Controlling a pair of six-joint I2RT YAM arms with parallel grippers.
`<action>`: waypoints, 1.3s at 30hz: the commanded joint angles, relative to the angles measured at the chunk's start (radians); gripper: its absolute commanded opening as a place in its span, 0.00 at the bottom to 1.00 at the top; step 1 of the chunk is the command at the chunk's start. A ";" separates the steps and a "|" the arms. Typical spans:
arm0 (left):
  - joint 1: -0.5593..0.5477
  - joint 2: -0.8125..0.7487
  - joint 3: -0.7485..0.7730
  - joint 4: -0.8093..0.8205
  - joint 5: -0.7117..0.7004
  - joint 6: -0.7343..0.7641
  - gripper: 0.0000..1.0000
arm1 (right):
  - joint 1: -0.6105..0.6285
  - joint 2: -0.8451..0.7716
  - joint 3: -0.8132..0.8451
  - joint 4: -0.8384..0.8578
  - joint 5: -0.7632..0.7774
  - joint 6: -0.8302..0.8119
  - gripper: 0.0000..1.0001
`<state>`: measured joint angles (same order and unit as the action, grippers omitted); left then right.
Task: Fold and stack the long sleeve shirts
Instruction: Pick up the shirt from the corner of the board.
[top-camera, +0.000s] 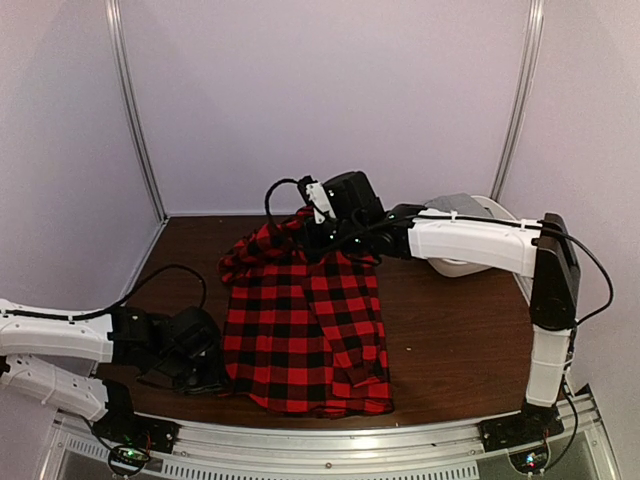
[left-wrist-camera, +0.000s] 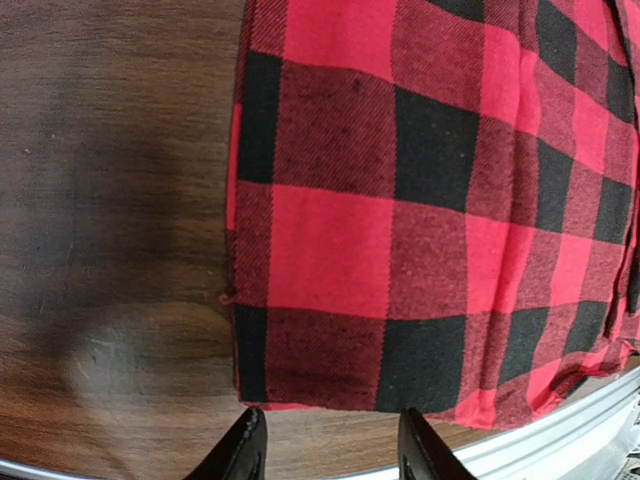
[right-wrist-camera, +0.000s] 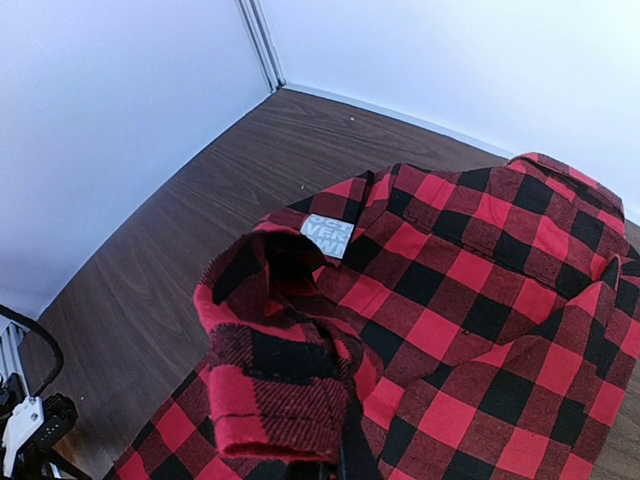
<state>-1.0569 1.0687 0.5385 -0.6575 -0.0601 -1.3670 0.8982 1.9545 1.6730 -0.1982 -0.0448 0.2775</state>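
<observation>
Dark wood table (top-camera: 450, 320), plaid shirt (top-camera: 305, 335) spread on it, my left pincer (left-wrist-camera: 328, 445) half open, empty, just off its hem, my right pincer (top-camera: 318, 232) clamped on its lifted far end.

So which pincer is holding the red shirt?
The right pincer: it is shut on the shirt at its bunched far end. The left pincer is open beside it, holding nothing.

The shirt (top-camera: 305, 335) is woven flannel cloth, matt and faintly fuzzy, its twill ribs plain in the left wrist view. The table (top-camera: 450, 330) is dark wood grain, smooth with a dull sheen. The rail (top-camera: 350, 440) along the bottom edge is bare metal, and the arm shells (top-camera: 470, 240) are smooth white plastic.
</observation>
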 joint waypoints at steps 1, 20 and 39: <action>-0.003 0.045 -0.017 -0.012 -0.025 0.052 0.44 | -0.008 -0.065 -0.024 0.010 0.015 0.022 0.00; -0.001 0.050 -0.099 0.120 -0.059 -0.031 0.39 | -0.010 -0.087 -0.070 0.045 -0.037 0.038 0.00; -0.002 0.056 0.102 -0.125 -0.214 0.030 0.00 | -0.141 -0.047 0.167 -0.049 -0.065 0.006 0.00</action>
<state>-1.0569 1.1057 0.5499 -0.7105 -0.2138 -1.4033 0.8089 1.8984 1.7714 -0.2329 -0.0910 0.2840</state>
